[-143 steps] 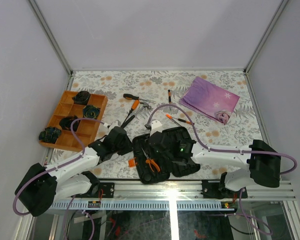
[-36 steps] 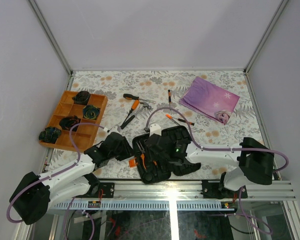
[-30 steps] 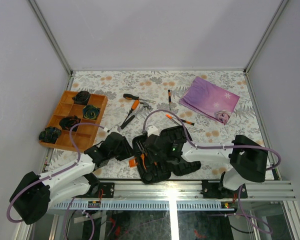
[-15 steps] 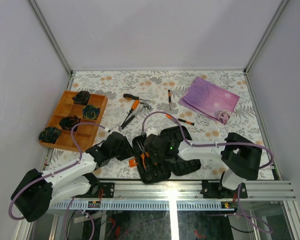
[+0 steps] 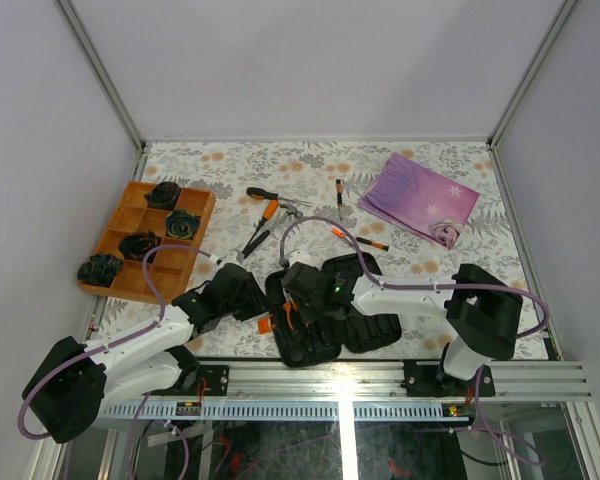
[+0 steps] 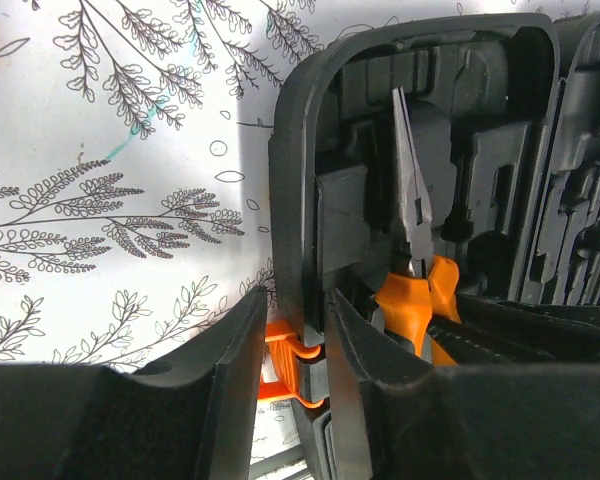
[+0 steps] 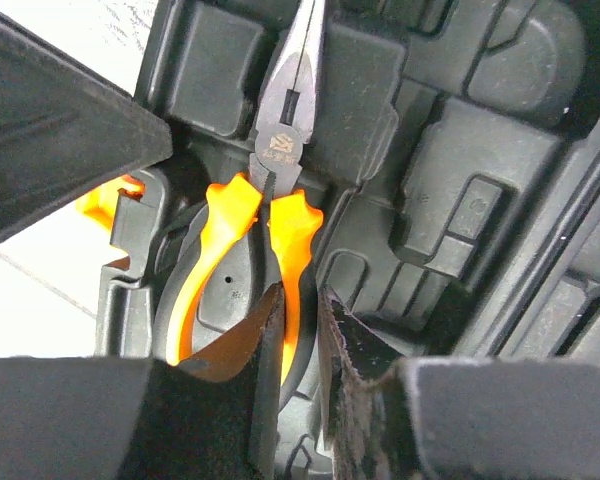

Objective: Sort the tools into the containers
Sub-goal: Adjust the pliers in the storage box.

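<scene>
The black tool case (image 5: 365, 325) lies open near the table's front edge. Orange-handled pliers (image 7: 280, 130) rest in its moulded slot, jaws pointing away. My right gripper (image 7: 300, 310) is shut on the pliers' right handle, the left handle lying outside the fingers. My left gripper (image 6: 298, 330) is shut on the case's left wall (image 6: 300, 150), just above the orange latch (image 6: 280, 355). In the top view the left gripper (image 5: 252, 300) and right gripper (image 5: 298, 300) meet at the case's left half. Loose screwdrivers (image 5: 263, 194) and a hammer (image 5: 290, 210) lie on the table behind.
An orange divided tray (image 5: 120, 262) with black coiled lumps stands at the left. A purple cloth (image 5: 420, 198) lies at the back right. Two small screwdrivers (image 5: 358, 238) lie just behind the case lid, and another (image 5: 339, 190) lies farther back.
My right arm has come down to the case and its jaws have closed around the pliers' handle. The left gripper has kept its hold on the case wall.
</scene>
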Controlling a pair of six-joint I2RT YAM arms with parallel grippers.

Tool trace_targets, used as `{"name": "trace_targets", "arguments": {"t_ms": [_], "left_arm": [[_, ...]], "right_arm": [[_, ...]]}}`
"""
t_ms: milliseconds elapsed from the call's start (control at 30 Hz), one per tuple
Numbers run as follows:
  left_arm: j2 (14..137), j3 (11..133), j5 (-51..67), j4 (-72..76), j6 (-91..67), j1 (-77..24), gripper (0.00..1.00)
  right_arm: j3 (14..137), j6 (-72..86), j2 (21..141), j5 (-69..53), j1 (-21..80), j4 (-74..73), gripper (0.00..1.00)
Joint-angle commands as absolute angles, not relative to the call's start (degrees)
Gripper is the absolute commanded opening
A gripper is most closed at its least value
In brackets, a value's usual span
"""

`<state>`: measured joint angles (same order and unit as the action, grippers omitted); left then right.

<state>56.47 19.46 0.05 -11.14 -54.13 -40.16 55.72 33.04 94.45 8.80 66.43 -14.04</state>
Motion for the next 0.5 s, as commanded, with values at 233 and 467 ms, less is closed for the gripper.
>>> {"name": "trace_targets", "arguments": {"t_ms": [233,467], "left_arm": [[56.8,20.1,0.1,-9.9,-54.0,-40.8,0.27],[56.6,19.9,0.1,-10.0,-54.1,-40.9,0.28]], "right_arm": [[67.1,39.6,99.4,16.0,69.9,-26.7,0.14],[67.9,40.3,101.3,14.9,71.6,-27.2,0.15]]}}
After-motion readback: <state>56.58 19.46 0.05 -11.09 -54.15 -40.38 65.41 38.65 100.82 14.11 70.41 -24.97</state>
